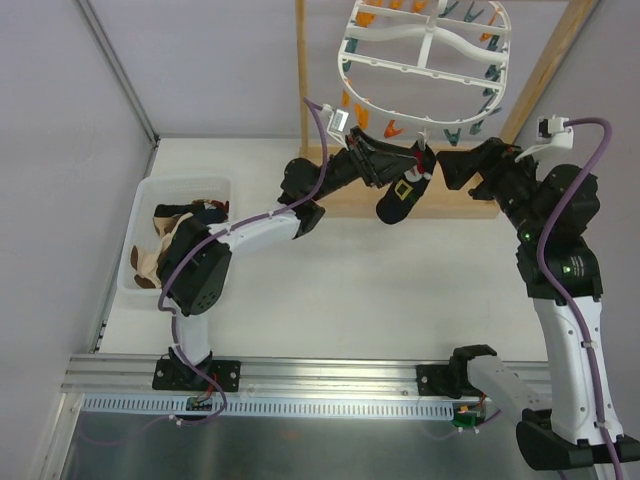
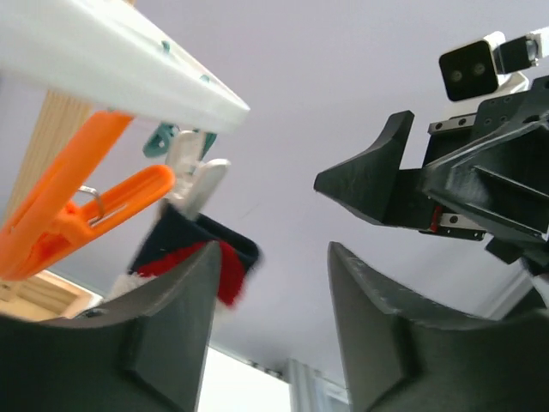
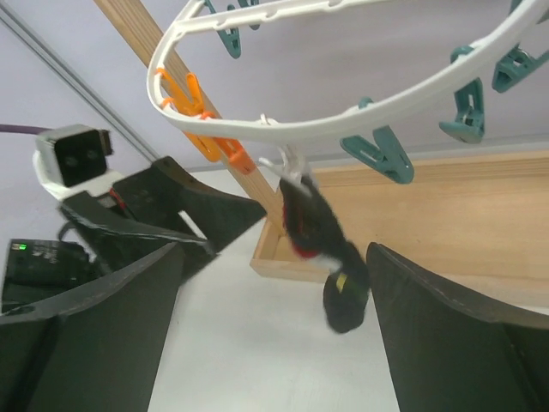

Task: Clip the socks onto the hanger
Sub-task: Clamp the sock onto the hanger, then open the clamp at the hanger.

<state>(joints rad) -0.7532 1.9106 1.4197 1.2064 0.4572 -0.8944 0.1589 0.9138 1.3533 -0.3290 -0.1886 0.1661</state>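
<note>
**Item:** sock (image 1: 403,195), dark, with red and white at the cuff and a yellow mark. It hung by the cuff from a white peg (image 3: 287,163) on the near rim of the hanger (image 1: 430,42).

**Claws:** the left gripper (image 2: 274,257) stood with jaws parted, one finger just beside the cuff and nothing between them. The right gripper (image 3: 274,253) gaped wide and held nothing, the sock dangling apart from it.

**Step, as judged:** letting go after clipping. Each arm would best back straight off, clear of the fabric, so the peg's bite was not tugged loose.

**Surroundings:**
- An orange peg (image 2: 77,215) and a teal peg (image 3: 382,150) flanked the white one closely.
- The wooden stand (image 1: 350,208) sat below.
- The two grippers faced each other at close quarters.
- More socks (image 1: 175,225) lay in the white bin (image 1: 190,182), well to the left.
</note>
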